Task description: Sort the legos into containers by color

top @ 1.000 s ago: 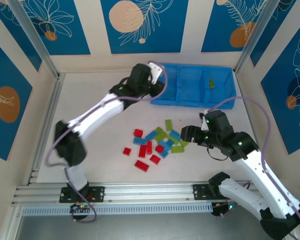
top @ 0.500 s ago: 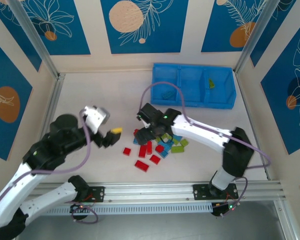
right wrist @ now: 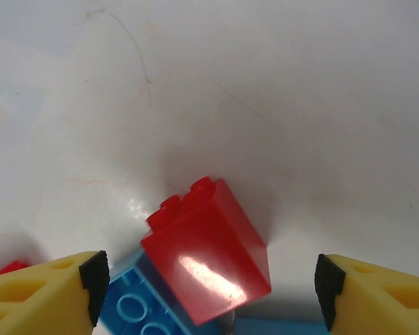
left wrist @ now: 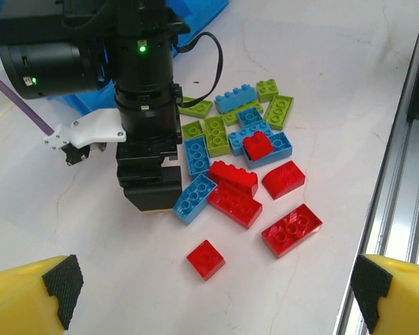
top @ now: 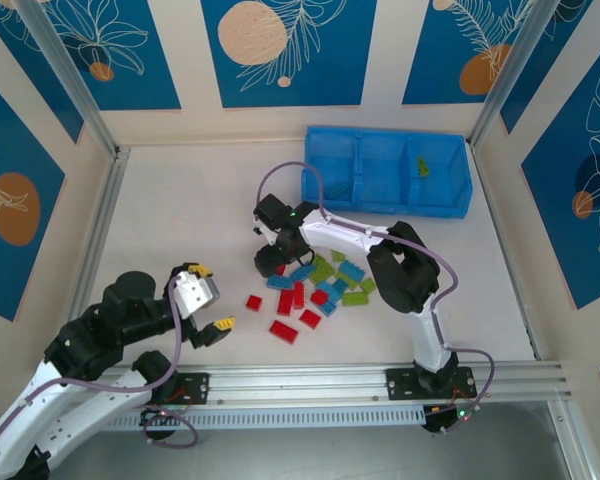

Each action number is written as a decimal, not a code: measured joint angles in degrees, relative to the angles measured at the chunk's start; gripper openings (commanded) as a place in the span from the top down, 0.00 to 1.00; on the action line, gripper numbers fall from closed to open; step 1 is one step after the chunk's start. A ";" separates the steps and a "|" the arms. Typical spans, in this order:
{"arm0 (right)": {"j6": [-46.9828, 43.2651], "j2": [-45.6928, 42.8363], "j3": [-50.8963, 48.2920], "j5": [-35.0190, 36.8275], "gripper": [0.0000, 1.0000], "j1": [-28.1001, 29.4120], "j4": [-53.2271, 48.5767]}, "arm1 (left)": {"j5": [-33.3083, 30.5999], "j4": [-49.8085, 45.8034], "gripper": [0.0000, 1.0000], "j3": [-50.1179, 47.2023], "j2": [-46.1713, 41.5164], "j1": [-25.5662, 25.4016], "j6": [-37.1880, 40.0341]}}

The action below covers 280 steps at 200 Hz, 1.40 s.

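- Your work surface is a white table (top: 180, 210), enclosed by walls (top: 280, 50) with blue panels bearing orange discs.
- The containers (top: 385, 207) are three side-by-side compartments of one bright blue tray, set at the far right of the table. One lime green brick (top: 421, 167) lies in the right-hand compartment.
- The legos (top: 320, 288) lie in a loose pile on the table, near the front of the tray but apart from it. Red, light blue and lime green pieces are mixed, and several touch one another.
- One small red brick (left wrist: 206, 259) lies alone on the near side of the pile, just clear of it.
- The right gripper (right wrist: 209, 283) is down at the left edge of the pile. Its fingers (right wrist: 56, 286) stand apart, one on each side of a red brick (right wrist: 206, 248). You can see a gap on both sides, so neither pad touches it.
- That red brick sits tilted, resting partly on a light blue brick (right wrist: 136, 310).
- The left gripper (top: 212, 297) hangs over bare table to the near left of the pile, apart from every brick. Its yellow fingers are spread wide and hold nothing.
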 measured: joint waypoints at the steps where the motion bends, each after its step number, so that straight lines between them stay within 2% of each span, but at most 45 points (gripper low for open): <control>1: 0.00 0.11 0.02 0.02 0.23 -0.02 0.02 | 0.00 0.00 0.00 0.00 0.04 0.00 0.02; 22: 0.26 1.36 0.20 0.33 0.32 -0.20 0.07 | -0.02 0.11 0.00 -0.15 0.57 0.00 0.37; 52: 1.77 2.14 0.13 0.04 0.54 -0.50 0.70 | -0.02 0.22 0.00 -0.87 1.27 0.00 0.37; 67: 2.56 2.14 -0.20 -0.90 0.68 -0.79 1.97 | -0.02 0.24 0.00 -0.96 1.90 0.00 0.37; 74: 3.02 2.03 -0.24 -1.42 0.71 -1.03 2.38 | -0.02 0.22 0.00 -0.96 2.12 0.00 0.37; 122: 6.47 -2.38 -4.57 -2.56 0.73 -3.48 5.55 | 0.02 0.57 0.00 -0.96 2.03 0.00 0.20; 140: 7.76 -9.03 -8.07 -0.76 0.73 -3.85 6.49 | 0.20 1.31 0.00 -0.90 2.03 0.00 0.09; 168: 10.27 -24.96 -13.49 3.15 0.73 -5.05 10.58 | 0.44 3.08 0.00 -0.76 2.23 0.00 -0.07; 184: 12.13 -33.27 -15.30 5.46 0.73 -9.42 13.05 | 0.42 4.17 0.00 -0.74 3.13 0.00 -0.07; 206: 13.75 -38.69 -16.04 7.72 0.73 -20.92 16.17 | 0.42 5.60 0.00 -0.76 4.57 0.00 -0.04; 232: 13.88 -33.07 -13.57 9.18 0.73 -32.57 16.94 | 0.11 6.93 0.00 -1.90 5.22 0.00 0.02; 250: 13.09 -23.93 -8.22 9.25 0.73 -36.02 15.96 | -0.24 6.88 0.00 -2.36 5.88 0.00 0.02; 280: 12.44 -9.27 2.78 9.22 0.72 -38.62 12.22 | -0.24 7.08 0.00 -2.58 6.01 0.00 -0.02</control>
